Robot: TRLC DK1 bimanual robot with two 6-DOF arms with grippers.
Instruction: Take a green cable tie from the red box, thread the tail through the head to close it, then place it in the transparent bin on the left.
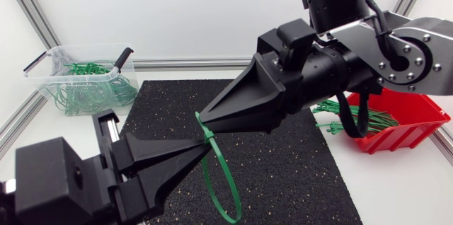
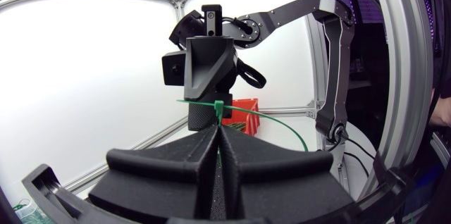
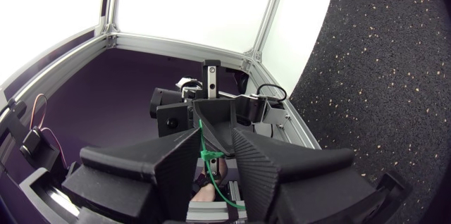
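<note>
Green cable tie (image 1: pixel 221 175) hangs looped above the middle of the black mat (image 1: pixel 297 161), left tool (image 1: pixel 204 141) clenched on it near the head. Right tool (image 1: pixel 202 117) looks released, strap just sitting between its parted fingers (image 3: pixel 169 166). I'd clamp the tail first, then pull straight, slowly.

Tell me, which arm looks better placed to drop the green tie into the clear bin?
Probably the left. The left gripper is shut on the green cable tie, and the transparent bin stands on its side; the right gripper enters from the opposite side.
</note>
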